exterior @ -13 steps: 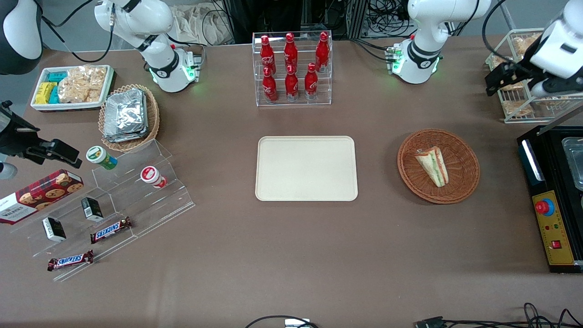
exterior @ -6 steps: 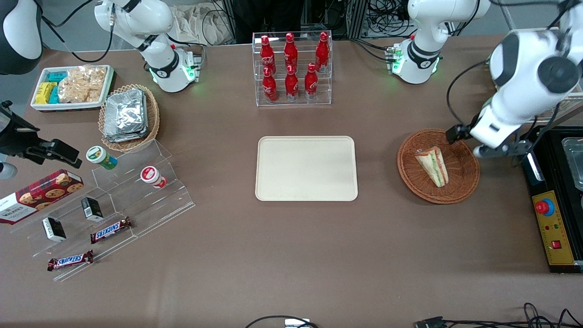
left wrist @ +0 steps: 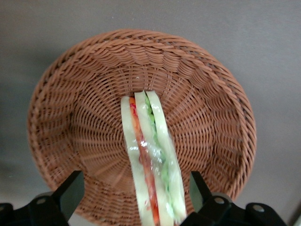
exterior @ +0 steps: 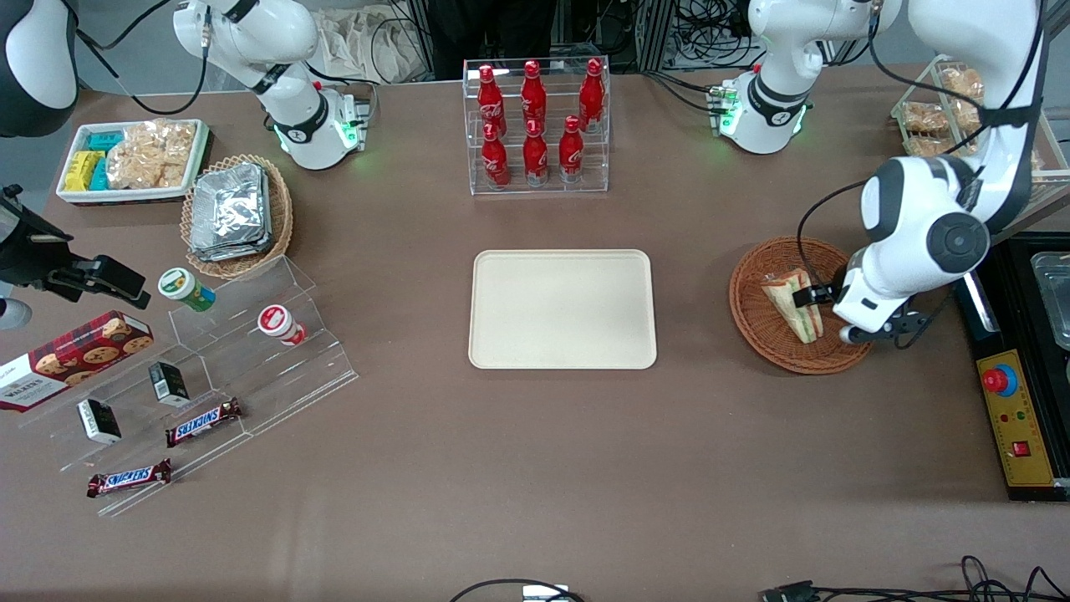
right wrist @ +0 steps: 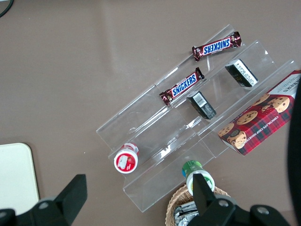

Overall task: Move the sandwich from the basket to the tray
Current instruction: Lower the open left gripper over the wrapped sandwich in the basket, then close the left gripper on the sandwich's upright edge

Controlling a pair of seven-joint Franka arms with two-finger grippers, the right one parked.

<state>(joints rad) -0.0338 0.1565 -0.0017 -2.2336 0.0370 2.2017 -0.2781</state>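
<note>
Wicker first: the round reddish-brown woven basket (exterior: pixel 804 305) sits toward the working arm's end of the table, and the triangular white-bread sandwich wedge with green and red-orange filling in clear wrap (exterior: pixel 794 304) lies inside it on its side, not lifted at all.

What's changed is the arm. A second ago the left gripper (exterior: pixel 815 294) was way off by the wire rack at the table's edge, half a second ago it was over the basket rim, and now it has dropped in right over the sandwich. In the wrist view its two black fingers (left wrist: pixel 70 190) are spread wide apart with the sandwich (left wrist: pixel 150 165) running between them, and neither pad looks to be touching the wrap yet. So the claw is open and lined up, nothing gripped.

My read: the reach still has some way down to go and the squeeze comes after that. That wrap looks slippery and the bread soft, so it probably wants a gentle pinch across the layers.

The flat rectangular cream-beige plastic tray (exterior: pixel 562 308) is well apart, mid-table, with nothing on it.
</note>
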